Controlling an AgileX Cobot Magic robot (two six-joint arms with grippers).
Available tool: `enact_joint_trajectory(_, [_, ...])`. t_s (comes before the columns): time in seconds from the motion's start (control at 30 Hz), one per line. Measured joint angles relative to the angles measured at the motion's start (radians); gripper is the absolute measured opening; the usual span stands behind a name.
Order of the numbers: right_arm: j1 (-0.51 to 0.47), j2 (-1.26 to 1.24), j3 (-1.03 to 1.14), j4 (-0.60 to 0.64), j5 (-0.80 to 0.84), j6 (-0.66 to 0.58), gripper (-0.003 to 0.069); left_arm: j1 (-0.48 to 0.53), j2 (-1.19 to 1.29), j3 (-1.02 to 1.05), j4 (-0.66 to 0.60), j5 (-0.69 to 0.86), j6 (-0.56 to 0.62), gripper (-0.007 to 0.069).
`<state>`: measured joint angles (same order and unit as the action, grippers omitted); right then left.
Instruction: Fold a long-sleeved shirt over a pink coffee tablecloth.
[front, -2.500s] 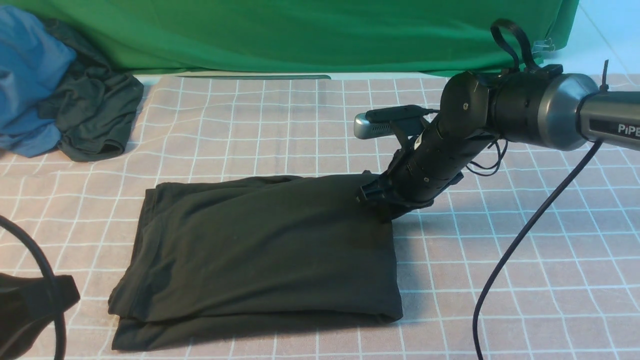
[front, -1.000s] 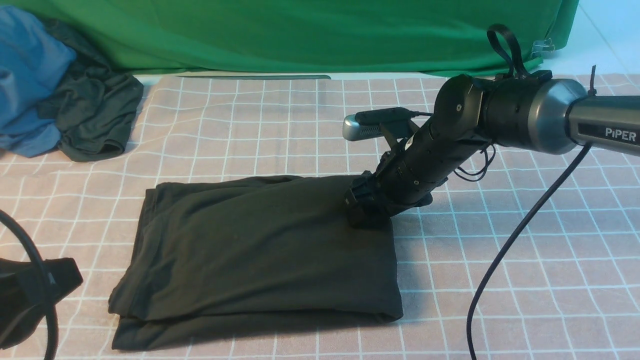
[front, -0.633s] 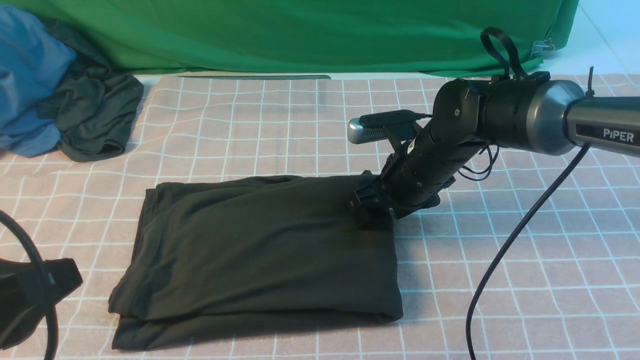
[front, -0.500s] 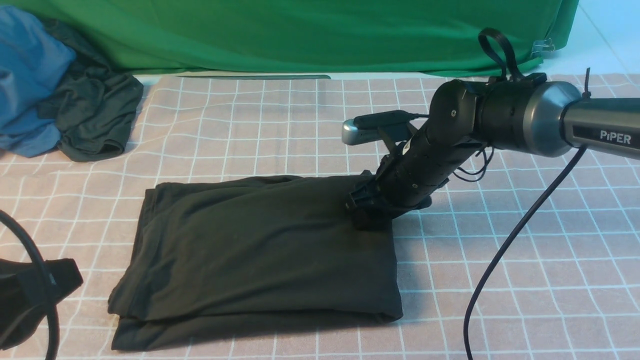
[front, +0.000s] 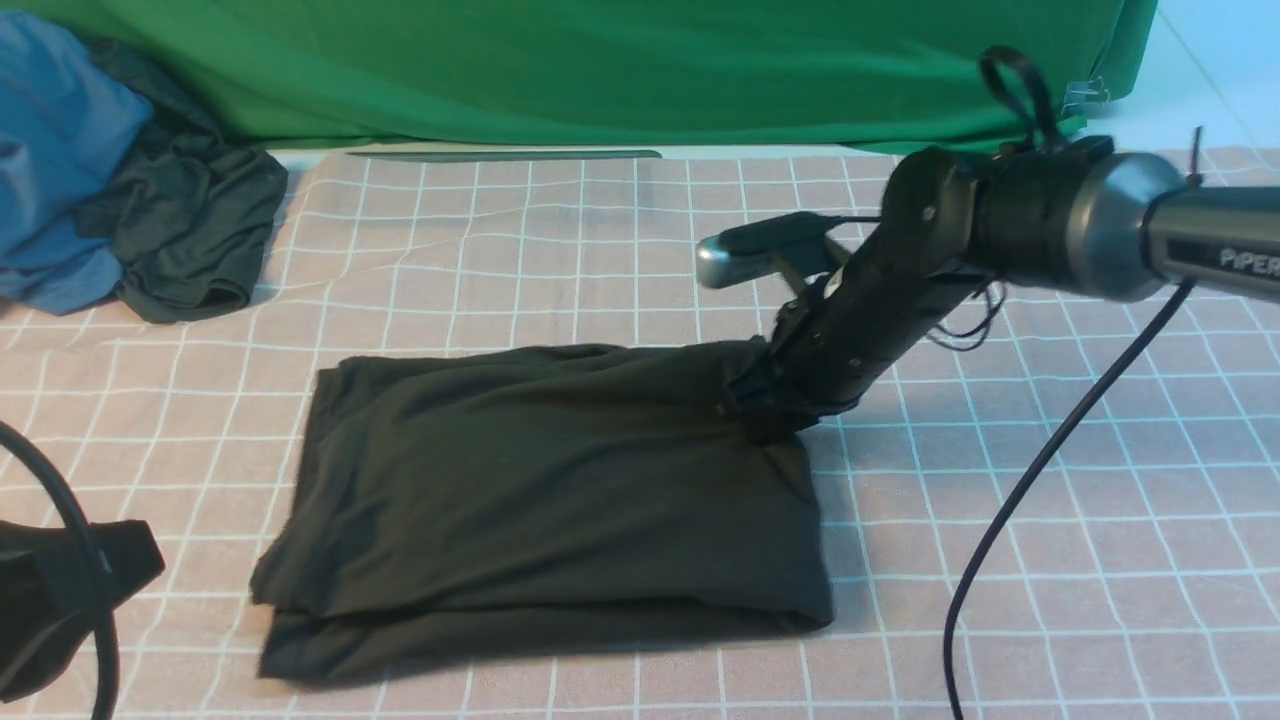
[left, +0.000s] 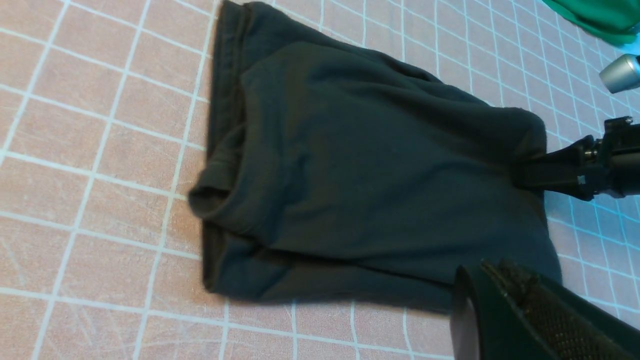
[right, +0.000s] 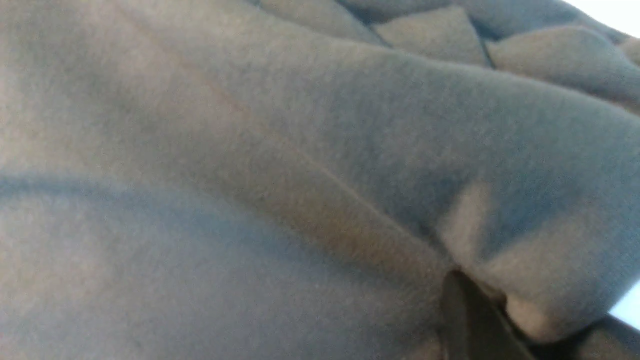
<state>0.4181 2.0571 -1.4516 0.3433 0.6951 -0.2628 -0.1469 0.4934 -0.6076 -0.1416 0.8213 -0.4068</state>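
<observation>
The black long-sleeved shirt (front: 540, 500) lies folded into a rough rectangle on the pink coffee tablecloth (front: 1050, 520); its logo is hidden. My right gripper (front: 765, 415) is shut on the shirt's far right corner, low against the cloth. The right wrist view is filled with shirt fabric (right: 250, 150), with one dark finger (right: 465, 320) poking into it. My left gripper (front: 130, 565) hovers at the near left, apart from the shirt, shut with nothing in it. From the left wrist, the shirt (left: 360, 165), the tablecloth (left: 100, 150) and the left gripper (left: 500, 280) show.
A plain green cloth (front: 600, 60) hangs along the back. A blue garment (front: 60, 140) and a smaller dark garment (front: 190, 220) are bunched at the far left. The right arm's black cable (front: 1010, 520) droops over the tablecloth to the right of the shirt.
The right gripper has pulled back to the right with the shirt corner in it. The whole folded shirt has slid a little rightward. The left gripper has stayed put.
</observation>
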Motion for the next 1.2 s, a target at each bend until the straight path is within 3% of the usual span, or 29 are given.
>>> enact_joint_trajectory(0.17, [-0.073, -0.021, -0.002, -0.029, 0.024, 0.000, 0.0137, 0.000, 0.000, 0.000, 0.002, -0.004, 0.000, 0.0027])
enact_joint_trajectory(0.4, [-0.097, -0.025, -0.007, -0.046, 0.049, 0.000, 0.0146, 0.000, 0.000, 0.000, 0.003, -0.008, 0.000, 0.0027])
enact_joint_trajectory(0.63, [-0.097, -0.046, -0.057, -0.139, 0.235, 0.025, 0.0414, 0.000, 0.000, 0.000, 0.003, -0.041, -0.020, 0.0027])
enact_joint_trajectory(0.7, [-0.097, -0.077, -0.066, -0.162, 0.303, 0.027, 0.0396, 0.000, 0.012, 0.000, 0.003, -0.041, -0.047, 0.0027])
enact_joint_trajectory(0.83, [-0.097, -0.250, -0.068, -0.186, 0.346, 0.027, 0.0101, 0.000, 0.119, 0.000, 0.001, -0.011, -0.076, 0.0027])
enact_joint_trajectory(0.9, [-0.097, -0.336, -0.068, -0.194, 0.344, 0.028, 0.0057, 0.000, 0.180, 0.000, -0.016, 0.007, -0.078, 0.0027])
enact_joint_trajectory(1.2, [-0.097, -0.869, -0.055, -0.255, 0.251, 0.082, 0.0039, 0.000, 0.302, 0.000, -0.175, -0.058, 0.122, 0.0027])
